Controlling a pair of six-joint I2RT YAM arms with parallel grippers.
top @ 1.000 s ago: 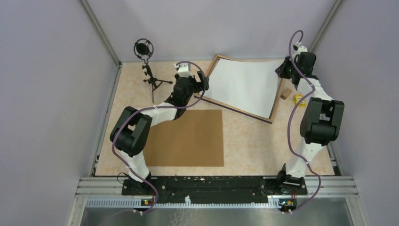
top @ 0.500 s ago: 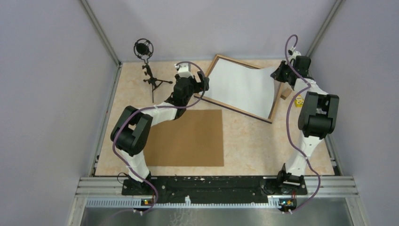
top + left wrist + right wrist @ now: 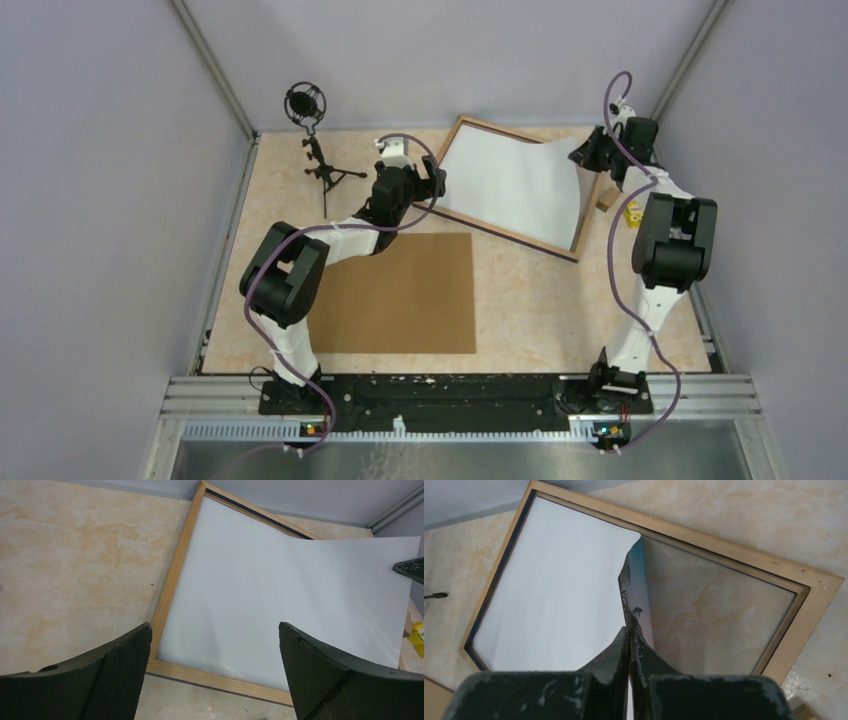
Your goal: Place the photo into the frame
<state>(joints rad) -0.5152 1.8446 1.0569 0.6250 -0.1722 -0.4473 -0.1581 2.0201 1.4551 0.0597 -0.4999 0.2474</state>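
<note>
Right wrist: we saw the right gripper [image 3: 628, 630] clamped on the photo [image 3: 554, 590], its edge raised over the frame [image 3: 744, 555]; left gripper [image 3: 214, 630] gaped wide

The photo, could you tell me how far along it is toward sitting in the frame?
Done: the photo lies face down over the frame, its free end inside the rails. In hand: the right gripper pinches the other end, lifted; the left gripper hangs open nearby. Left: lowering that end flat and releasing.
</note>
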